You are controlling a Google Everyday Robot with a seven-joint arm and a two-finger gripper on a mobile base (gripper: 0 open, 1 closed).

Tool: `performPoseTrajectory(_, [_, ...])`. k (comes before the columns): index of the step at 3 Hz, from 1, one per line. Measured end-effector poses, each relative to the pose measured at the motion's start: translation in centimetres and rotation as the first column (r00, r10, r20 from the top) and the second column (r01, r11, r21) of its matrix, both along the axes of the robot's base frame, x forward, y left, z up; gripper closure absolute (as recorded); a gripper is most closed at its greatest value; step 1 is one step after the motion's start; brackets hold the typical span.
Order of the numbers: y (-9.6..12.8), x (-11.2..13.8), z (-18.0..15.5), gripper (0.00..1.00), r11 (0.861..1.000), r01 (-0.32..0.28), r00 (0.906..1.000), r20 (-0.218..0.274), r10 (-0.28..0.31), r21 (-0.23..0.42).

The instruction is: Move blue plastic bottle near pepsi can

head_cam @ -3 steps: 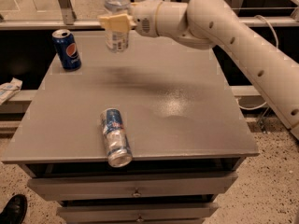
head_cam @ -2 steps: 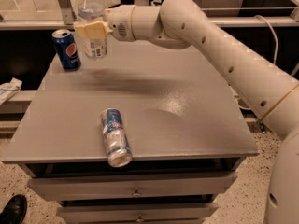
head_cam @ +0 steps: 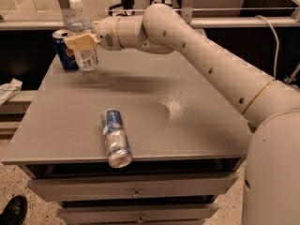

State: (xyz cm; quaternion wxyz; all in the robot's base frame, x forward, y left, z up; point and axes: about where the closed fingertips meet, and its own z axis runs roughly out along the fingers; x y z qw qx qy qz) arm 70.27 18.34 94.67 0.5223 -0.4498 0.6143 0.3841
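The clear plastic bottle (head_cam: pixel 82 36) with a white cap and pale label is upright at the far left of the grey table (head_cam: pixel 187 121). My gripper (head_cam: pixel 82 42) is shut on the bottle's middle, its cream fingers around the label. The bottle's base is just above or at the tabletop; I cannot tell which. The dark blue pepsi can (head_cam: pixel 64 49) stands upright just left of and behind the bottle, partly hidden by it. My arm reaches in from the right.
A blue-and-silver can (head_cam: pixel 115 137) lies on its side near the table's front edge. Drawers (head_cam: pixel 136 191) sit under the tabletop. A white object (head_cam: pixel 9 90) lies off the table's left. A black shoe (head_cam: pixel 13 211) is on the floor at the lower left.
My gripper has carried the bottle leftward and lower across the back of the table, from mid-table to right beside the pepsi can. The cans have not moved.
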Motion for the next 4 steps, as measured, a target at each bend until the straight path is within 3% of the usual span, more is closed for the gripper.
performPoseTrajectory(1, [0.9,0.6,-1.0,1.0,1.0,0.004,0.9999,-0.009,-0.004,-0.009])
performPoseTrajectory(2, [1.2,1.2,-2.0,0.91,1.0,0.014,0.9998,-0.014,-0.014,-0.023])
performPoseTrajectory(4, [0.9,2.2,-3.5,0.45,0.998,0.048,0.9987,-0.015,-0.048,-0.033])
